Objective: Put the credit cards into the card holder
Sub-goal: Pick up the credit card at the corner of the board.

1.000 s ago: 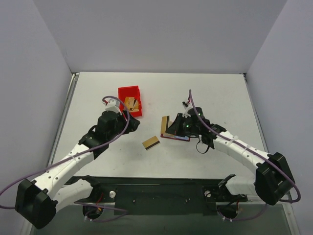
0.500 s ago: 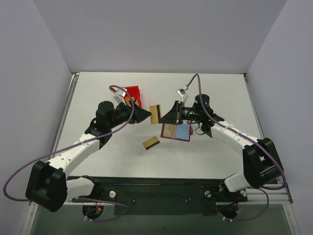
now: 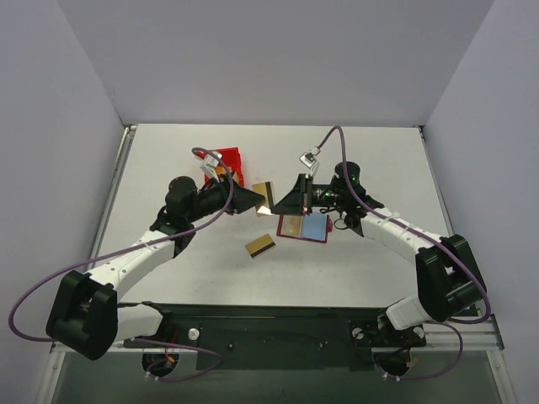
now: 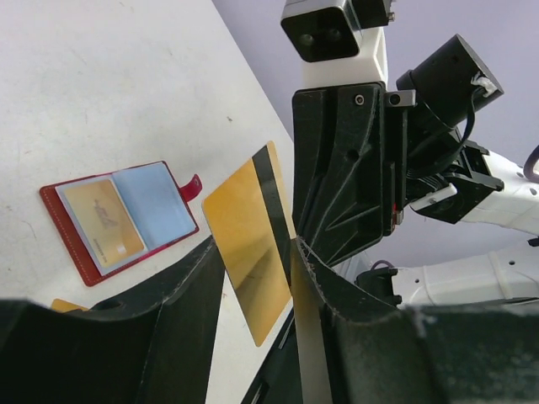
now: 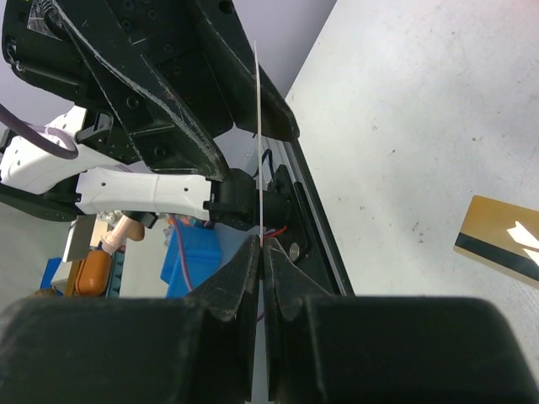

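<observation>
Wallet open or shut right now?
Open. The wallet lies spread flat on the table, tan and blue inner pockets facing up.

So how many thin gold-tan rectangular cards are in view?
2 sure: one gold-tan card pinched by the right gripper, a second card flat on the white table. The dark red wallet's tan pocket may hold a third; the red bin may hide more.

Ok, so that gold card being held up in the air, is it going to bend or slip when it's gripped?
Probably stiff: in the right wrist view the gold card stands as a straight thin line out of the right end effector, pinched at one edge. Likely slippery: its face looks glossy in the left wrist view.
</observation>
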